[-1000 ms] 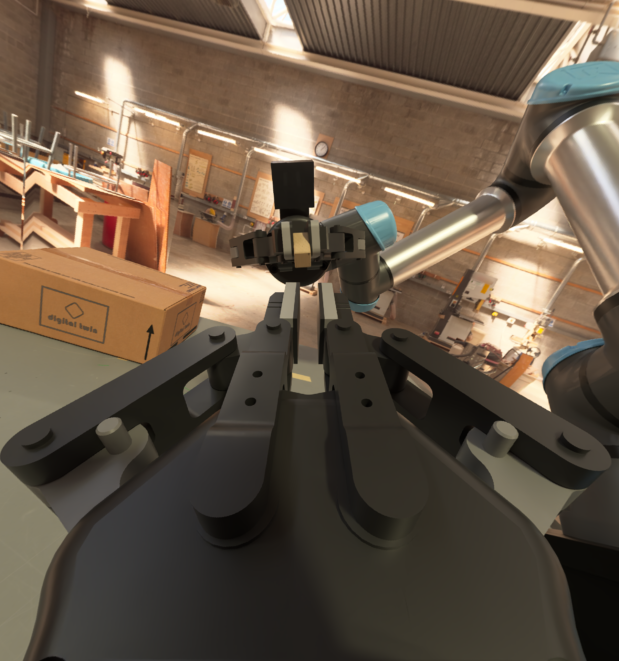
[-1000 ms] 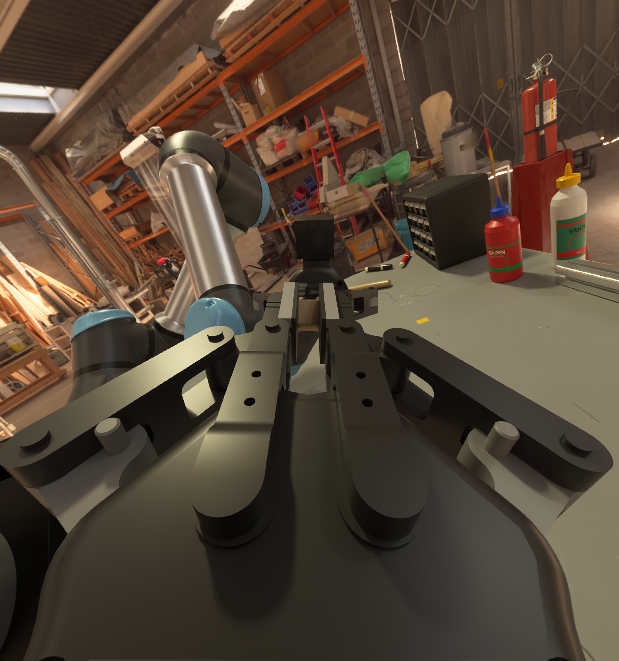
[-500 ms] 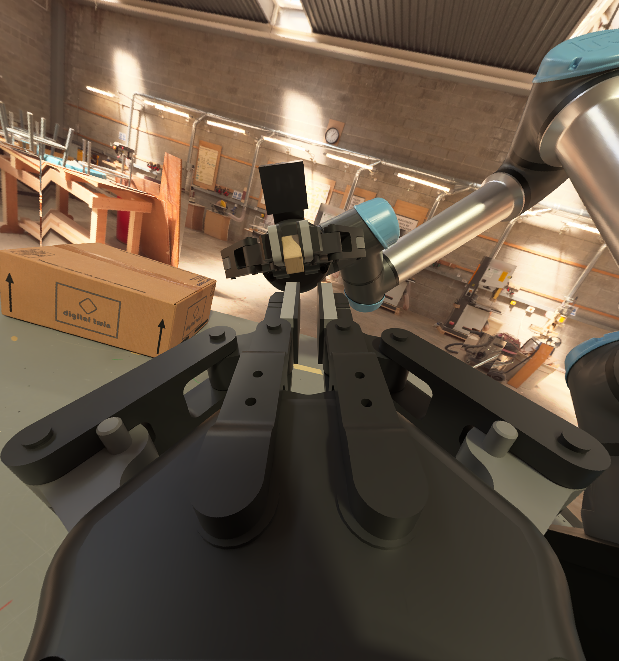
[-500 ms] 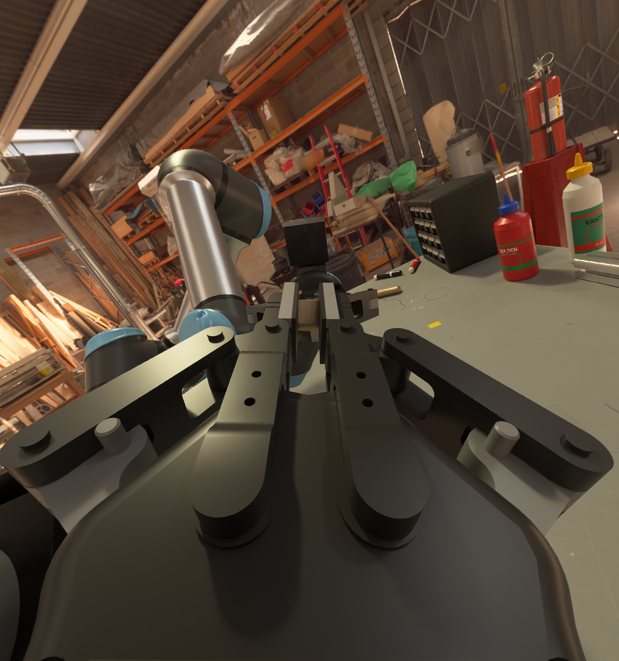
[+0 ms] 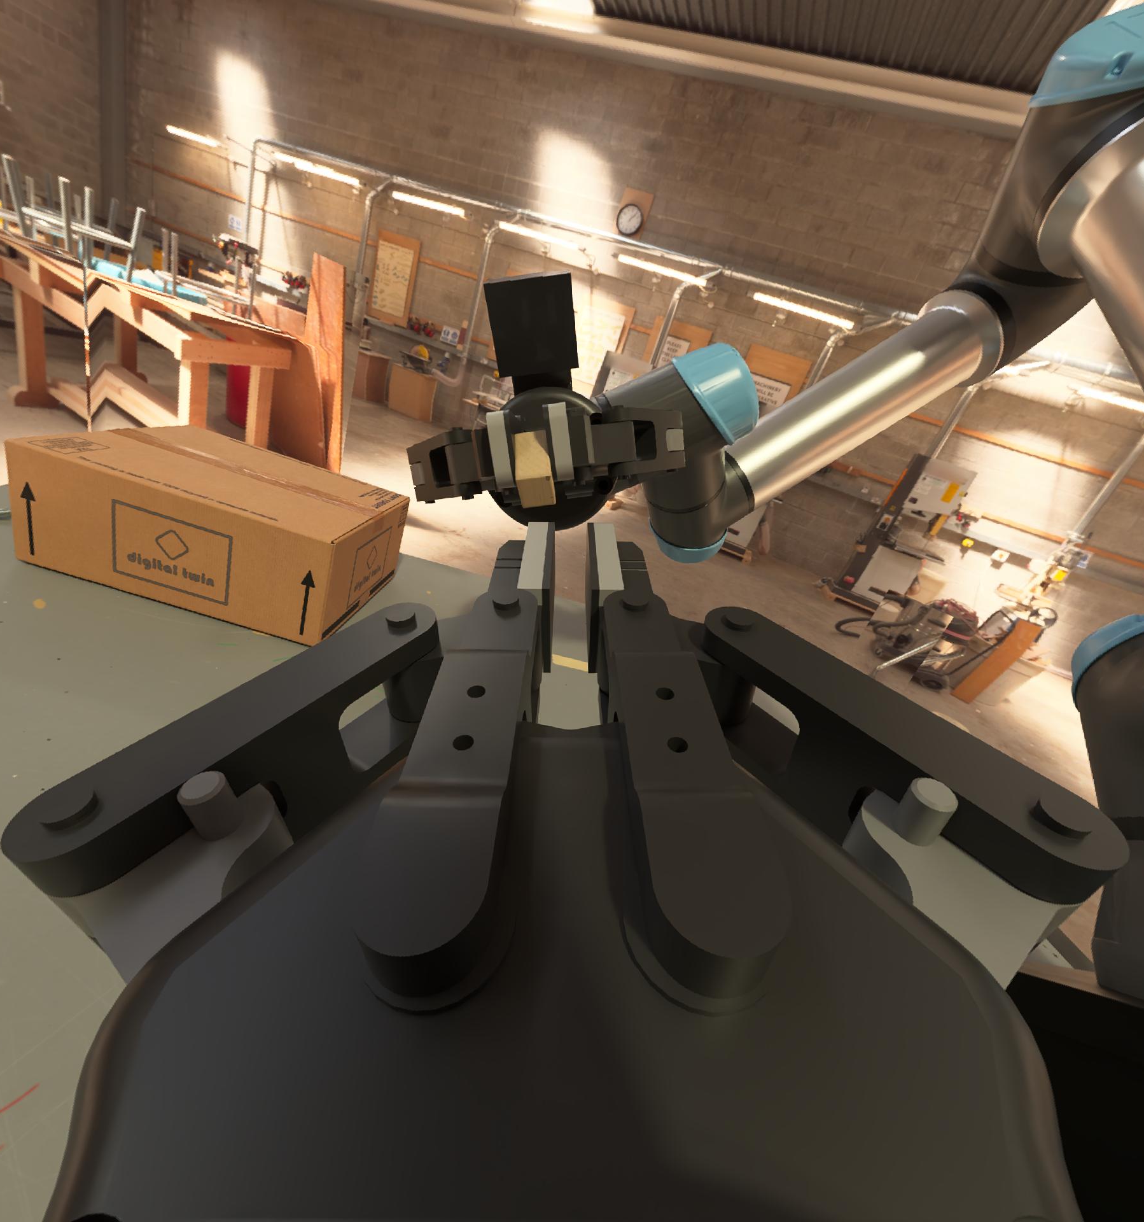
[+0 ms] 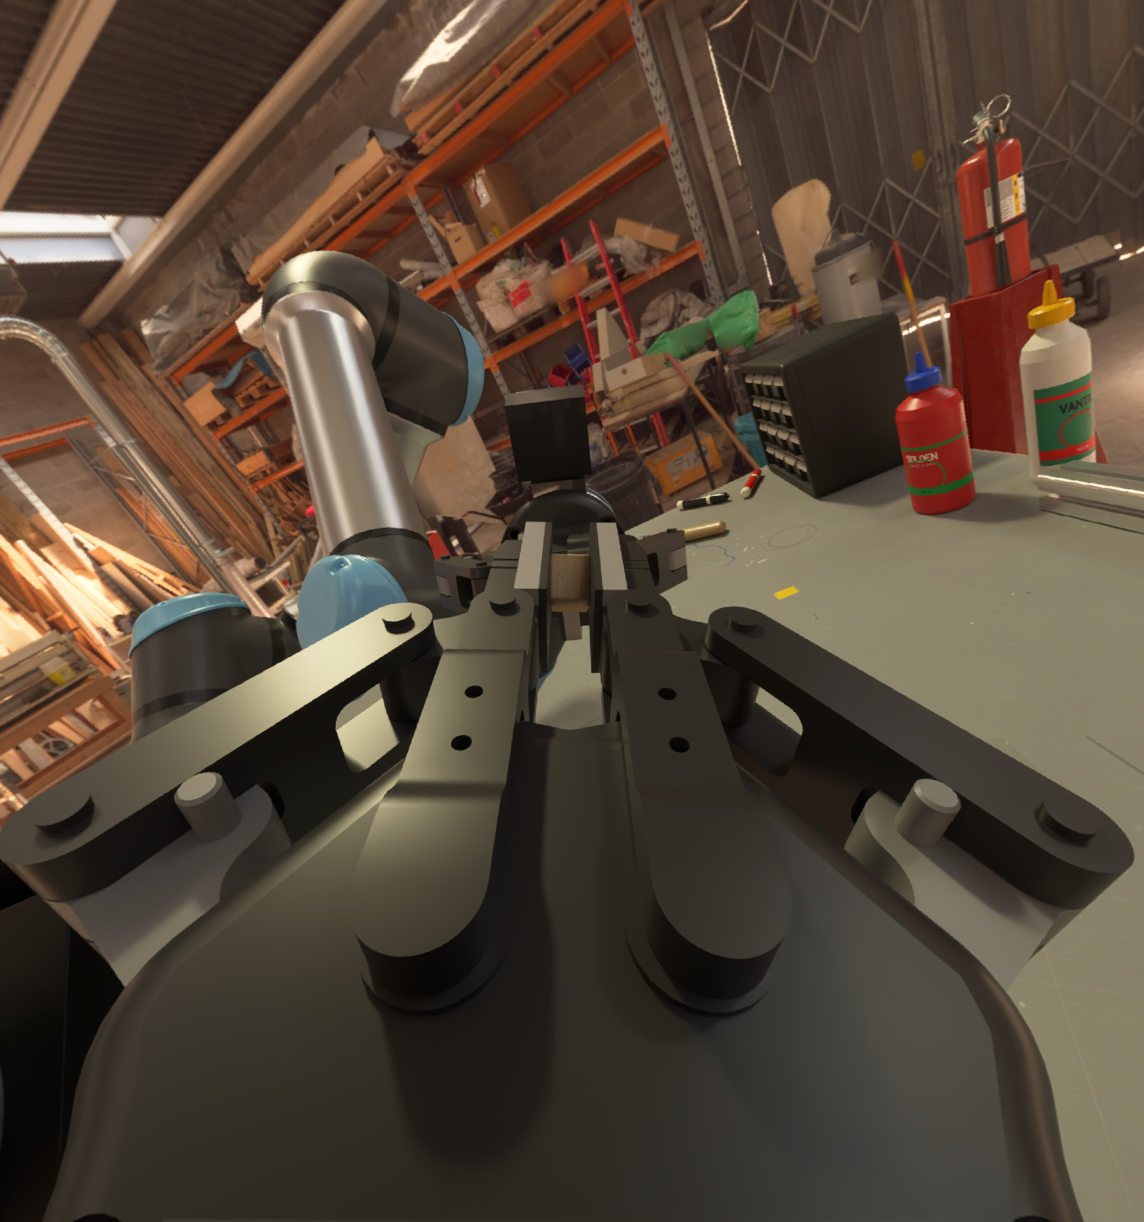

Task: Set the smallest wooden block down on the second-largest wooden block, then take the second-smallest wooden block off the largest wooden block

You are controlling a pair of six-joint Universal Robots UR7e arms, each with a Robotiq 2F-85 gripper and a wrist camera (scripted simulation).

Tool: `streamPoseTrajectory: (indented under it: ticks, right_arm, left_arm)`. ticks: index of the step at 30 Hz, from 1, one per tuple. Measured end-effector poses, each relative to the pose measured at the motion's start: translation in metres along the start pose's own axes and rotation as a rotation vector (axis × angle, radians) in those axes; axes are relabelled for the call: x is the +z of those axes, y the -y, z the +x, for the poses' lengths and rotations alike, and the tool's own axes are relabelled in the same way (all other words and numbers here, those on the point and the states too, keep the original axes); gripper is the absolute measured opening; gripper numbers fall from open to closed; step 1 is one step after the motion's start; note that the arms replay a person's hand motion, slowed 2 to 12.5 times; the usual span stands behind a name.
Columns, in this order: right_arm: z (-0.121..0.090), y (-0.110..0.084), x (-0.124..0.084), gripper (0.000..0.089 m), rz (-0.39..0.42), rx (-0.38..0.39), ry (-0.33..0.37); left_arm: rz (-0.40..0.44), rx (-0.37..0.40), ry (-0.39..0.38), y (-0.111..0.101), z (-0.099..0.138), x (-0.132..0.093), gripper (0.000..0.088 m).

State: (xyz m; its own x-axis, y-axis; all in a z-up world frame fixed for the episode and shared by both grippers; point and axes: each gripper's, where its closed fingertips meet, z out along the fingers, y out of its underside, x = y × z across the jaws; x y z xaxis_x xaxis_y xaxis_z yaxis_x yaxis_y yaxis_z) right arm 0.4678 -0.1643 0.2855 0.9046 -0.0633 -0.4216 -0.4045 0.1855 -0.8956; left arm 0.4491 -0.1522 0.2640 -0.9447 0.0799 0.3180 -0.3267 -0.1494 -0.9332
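My right gripper (image 6: pixel 569 552) is shut on a small light wooden block (image 6: pixel 568 575) and holds it in the air above the grey table (image 6: pixel 886 661). In the left wrist view it (image 5: pixel 530 449) faces the camera with the block (image 5: pixel 533 473) tilted between its pads. My left gripper (image 5: pixel 569 562) points at it from just below. Its fingers stand a narrow gap apart with nothing between them. The other wooden blocks are not in view.
A cardboard box (image 5: pixel 179 522) lies on the table at the left. A black drawer cabinet (image 6: pixel 827 403), a red bottle (image 6: pixel 936 449), a white bottle (image 6: pixel 1058 403), markers (image 6: pixel 705 500) and a metal profile (image 6: pixel 1111 489) stand at the far right. The left arm (image 6: pixel 351 423) rises behind.
Both wrist views have tilted and shifted a little. The right gripper keeps the block and looks slightly nearer to the left gripper. Neither gripper's finger gap has changed.
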Motion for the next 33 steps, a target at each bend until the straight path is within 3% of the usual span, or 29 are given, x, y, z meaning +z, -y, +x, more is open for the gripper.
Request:
streamPoseTrajectory:
  ticks: [33]
  right_arm:
    - [0.005,-0.008,-0.001,0.0099,-0.061,-0.032,-0.039]
  left_arm:
    - [-0.112,0.021,0.071,-0.013,-0.006,0.002,0.0086]
